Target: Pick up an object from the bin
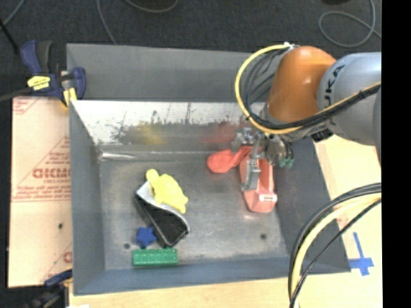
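My gripper [257, 154] hangs low in the right half of the bin, directly above a salmon-red plastic thing [259, 196]. That thing has a blocky end lying toward the bin's front. A rounded, spoon-like red lobe [221, 162] lies to the left of the gripper, and whether the two are one piece is hidden by the gripper. The gripper's lower part overlaps the red thing's upper end.
In the left front of the bin lie a yellow soft figure [167, 190], a black and white pouch-like thing [164, 221], a small blue piece [146, 236] and a green toy brick [155, 256]. The arm with its orange cover and cables comes in from the right.
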Action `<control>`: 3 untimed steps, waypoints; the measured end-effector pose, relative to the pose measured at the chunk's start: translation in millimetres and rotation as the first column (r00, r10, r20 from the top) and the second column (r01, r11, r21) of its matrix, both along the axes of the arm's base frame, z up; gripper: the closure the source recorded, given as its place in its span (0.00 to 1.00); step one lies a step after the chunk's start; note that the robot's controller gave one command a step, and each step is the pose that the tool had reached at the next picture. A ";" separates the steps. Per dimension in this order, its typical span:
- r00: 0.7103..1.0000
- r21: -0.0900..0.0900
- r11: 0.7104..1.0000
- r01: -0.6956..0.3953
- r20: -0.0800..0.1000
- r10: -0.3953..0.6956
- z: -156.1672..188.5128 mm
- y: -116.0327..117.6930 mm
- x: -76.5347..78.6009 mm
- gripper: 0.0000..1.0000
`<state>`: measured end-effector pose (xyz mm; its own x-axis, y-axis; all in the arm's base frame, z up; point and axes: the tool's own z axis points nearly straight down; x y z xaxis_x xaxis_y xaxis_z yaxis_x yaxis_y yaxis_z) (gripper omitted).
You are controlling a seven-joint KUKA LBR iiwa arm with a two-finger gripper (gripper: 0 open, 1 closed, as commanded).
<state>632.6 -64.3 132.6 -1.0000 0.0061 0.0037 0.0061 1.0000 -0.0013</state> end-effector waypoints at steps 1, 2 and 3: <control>1.000 -0.001 1.000 -0.001 0.008 0.001 5.1 0.0 1.8 0.00; 0.996 0.002 0.996 0.087 0.010 -0.087 -0.2 13.4 15.6 0.00; 0.996 0.001 0.996 0.092 0.011 -0.092 -3.0 16.9 23.3 0.00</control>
